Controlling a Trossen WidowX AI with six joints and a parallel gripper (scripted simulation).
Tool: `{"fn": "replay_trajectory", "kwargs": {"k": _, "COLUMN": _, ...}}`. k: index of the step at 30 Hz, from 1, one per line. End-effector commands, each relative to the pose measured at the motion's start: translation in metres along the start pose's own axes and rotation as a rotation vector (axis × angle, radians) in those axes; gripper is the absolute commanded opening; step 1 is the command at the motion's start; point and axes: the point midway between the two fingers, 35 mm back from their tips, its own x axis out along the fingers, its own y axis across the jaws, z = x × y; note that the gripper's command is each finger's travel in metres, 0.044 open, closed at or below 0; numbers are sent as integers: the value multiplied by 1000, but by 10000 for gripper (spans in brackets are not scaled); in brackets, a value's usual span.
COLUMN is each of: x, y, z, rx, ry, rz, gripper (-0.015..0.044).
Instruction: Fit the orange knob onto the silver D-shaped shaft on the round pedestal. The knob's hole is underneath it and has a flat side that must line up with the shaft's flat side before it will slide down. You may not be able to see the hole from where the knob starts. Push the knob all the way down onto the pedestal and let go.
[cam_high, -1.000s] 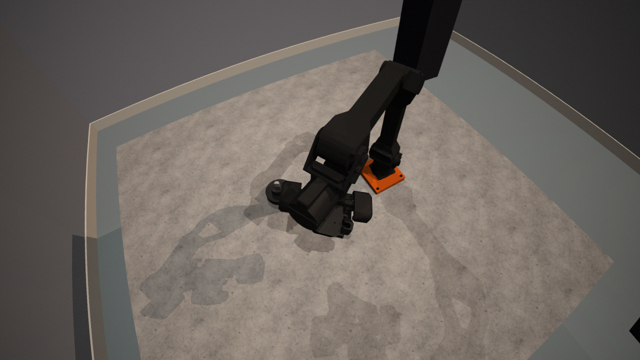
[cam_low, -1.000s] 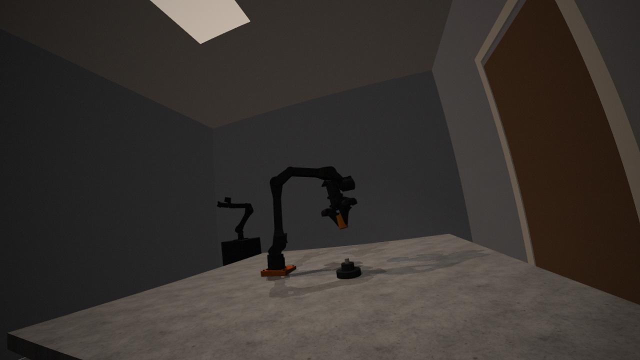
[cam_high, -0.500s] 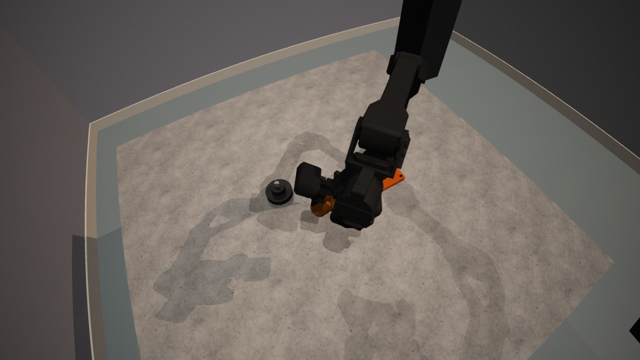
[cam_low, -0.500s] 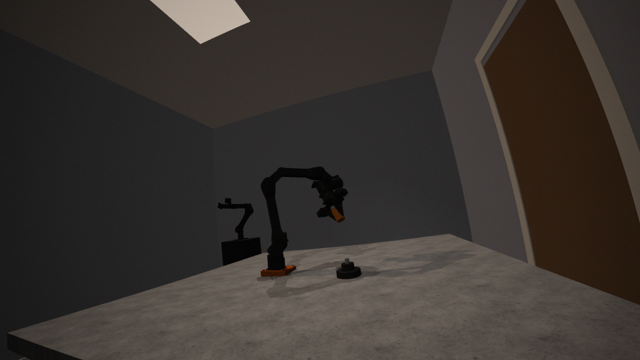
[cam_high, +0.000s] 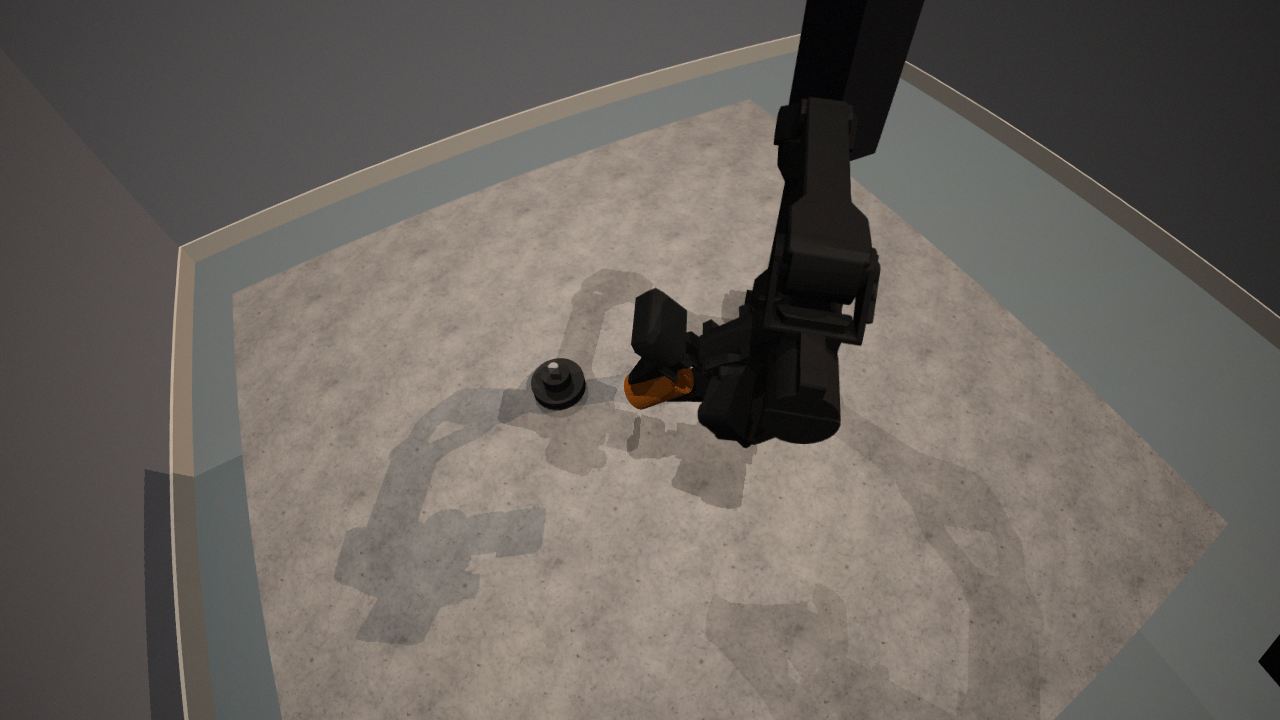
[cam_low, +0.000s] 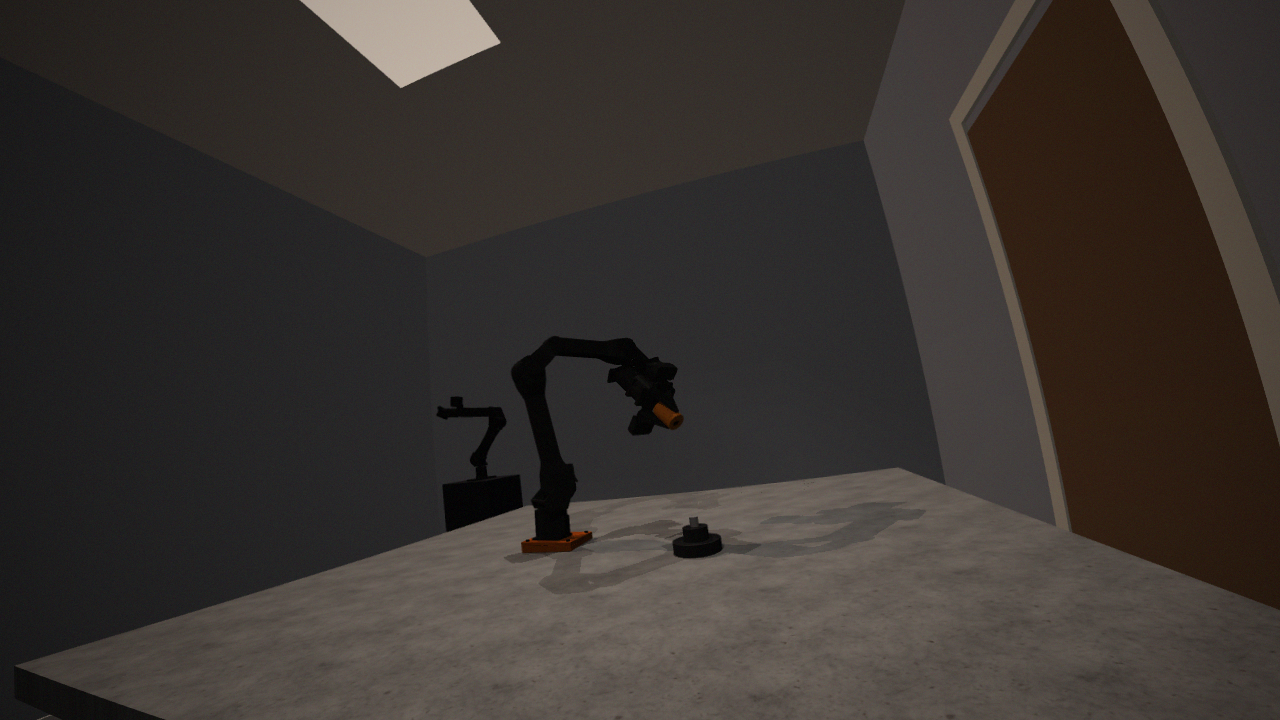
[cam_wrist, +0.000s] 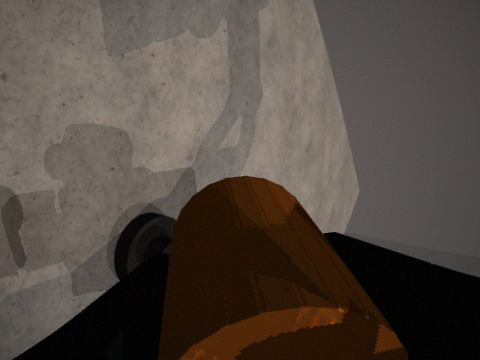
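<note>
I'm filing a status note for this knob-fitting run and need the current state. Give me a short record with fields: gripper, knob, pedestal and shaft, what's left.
gripper: gripper raised well above the table, jaws shut on the knob
knob: orange knob held in the air, tilted sideways rather than upright; hole not visible
pedestal: black round pedestal on the table, apart from the knob
shaft: silver shaft stands bare on the pedestal
left: turn knob upright, align flats, lower, push down, release
</note>
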Motion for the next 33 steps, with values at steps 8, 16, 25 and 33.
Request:
{"fn": "replay_trajectory", "kwargs": {"k": 8, "x": -10, "y": -7, "z": -4, "rx": 12, "ry": -12, "rz": -100, "gripper": 0}}
{"fn": "replay_trajectory", "kwargs": {"k": 16, "x": -10, "y": -4, "z": -4, "rx": 13, "ry": -11, "rz": -173, "gripper": 0}}
{"fn": "replay_trajectory", "kwargs": {"k": 25, "x": -8, "y": -2, "z": -4, "rx": 5, "ry": -5, "rz": -184, "gripper": 0}}
{"fn": "replay_trajectory", "kwargs": {"k": 33, "x": -8, "y": -2, "z": -4, "rx": 5, "ry": -5, "rz": -184, "gripper": 0}}
